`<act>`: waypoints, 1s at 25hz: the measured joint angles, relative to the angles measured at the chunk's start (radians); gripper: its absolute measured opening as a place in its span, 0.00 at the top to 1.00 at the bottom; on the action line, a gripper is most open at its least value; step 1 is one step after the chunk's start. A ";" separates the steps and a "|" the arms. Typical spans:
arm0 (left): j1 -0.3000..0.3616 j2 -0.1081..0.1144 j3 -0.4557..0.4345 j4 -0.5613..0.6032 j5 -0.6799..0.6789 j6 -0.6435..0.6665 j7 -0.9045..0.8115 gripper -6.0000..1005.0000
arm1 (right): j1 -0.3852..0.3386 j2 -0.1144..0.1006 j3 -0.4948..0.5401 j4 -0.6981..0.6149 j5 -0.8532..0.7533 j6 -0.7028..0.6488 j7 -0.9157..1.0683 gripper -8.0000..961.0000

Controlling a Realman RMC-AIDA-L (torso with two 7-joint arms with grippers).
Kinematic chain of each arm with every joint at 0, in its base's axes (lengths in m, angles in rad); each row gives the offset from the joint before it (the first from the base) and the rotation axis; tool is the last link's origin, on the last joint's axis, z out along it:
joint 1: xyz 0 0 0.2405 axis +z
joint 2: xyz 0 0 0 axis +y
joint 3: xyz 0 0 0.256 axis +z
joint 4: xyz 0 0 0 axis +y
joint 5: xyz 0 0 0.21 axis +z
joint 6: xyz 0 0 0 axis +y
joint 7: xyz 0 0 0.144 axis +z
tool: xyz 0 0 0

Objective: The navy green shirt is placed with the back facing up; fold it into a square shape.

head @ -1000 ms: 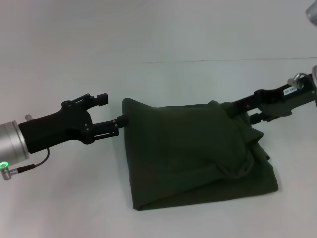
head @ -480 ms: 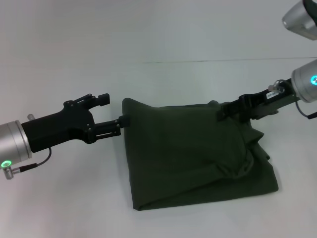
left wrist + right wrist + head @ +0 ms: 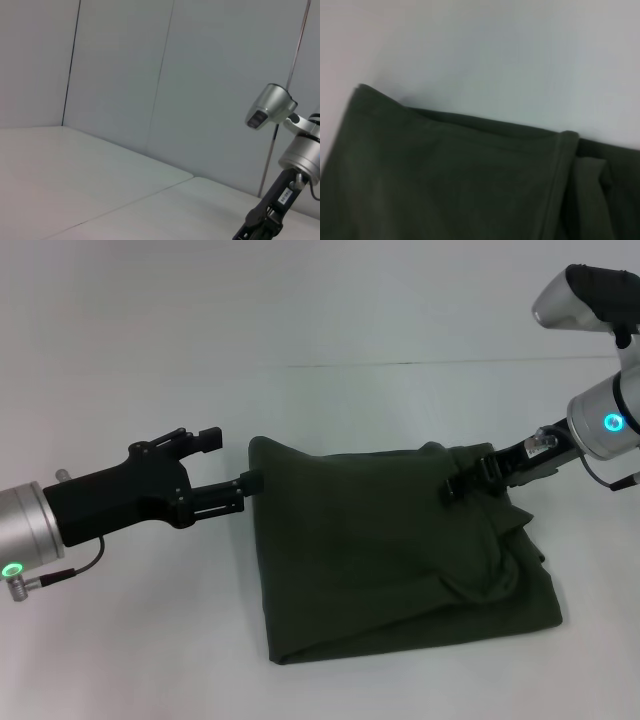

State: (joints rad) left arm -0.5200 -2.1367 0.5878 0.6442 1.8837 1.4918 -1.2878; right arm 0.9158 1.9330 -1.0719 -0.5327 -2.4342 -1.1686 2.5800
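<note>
The navy green shirt (image 3: 390, 550) lies on the white table as a rough square, with rumpled layers along its right side. My left gripper (image 3: 231, 459) is open at the shirt's far left corner; its lower fingertip (image 3: 250, 482) hovers above the fabric edge and nothing sits between the fingers. My right gripper (image 3: 468, 480) points steeply down onto the shirt's far right corner. The right wrist view shows the shirt (image 3: 445, 175) from close up, with a folded hem edge. In the left wrist view only the right arm (image 3: 287, 192) appears.
The white table (image 3: 330, 310) extends all around the shirt. A wall of grey panels (image 3: 210, 90) stands behind it. The right arm's wrist camera shows at the upper right.
The right arm has lowered its fingertips and tilted steeply, bringing its gripper slightly inward over the shirt's far right corner. The left arm and the shirt have stayed put.
</note>
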 joint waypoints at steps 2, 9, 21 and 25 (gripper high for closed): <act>0.000 0.000 -0.002 0.000 -0.001 0.002 -0.001 0.10 | 0.000 0.007 0.002 -0.005 -0.019 0.009 -0.011 0.16; 0.000 0.000 -0.002 0.000 -0.003 0.004 -0.010 0.10 | 0.015 0.021 0.008 -0.008 -0.017 -0.029 -0.039 0.16; 0.000 0.000 -0.005 0.000 -0.003 0.005 -0.013 0.10 | 0.020 0.024 0.009 0.013 -0.018 -0.017 -0.020 0.17; -0.001 0.000 -0.005 0.000 -0.003 0.006 -0.013 0.10 | 0.020 0.029 0.021 0.011 -0.011 -0.034 -0.024 0.18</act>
State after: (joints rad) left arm -0.5212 -2.1368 0.5824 0.6443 1.8805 1.4983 -1.3009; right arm 0.9354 1.9615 -1.0512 -0.5217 -2.4452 -1.2028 2.5557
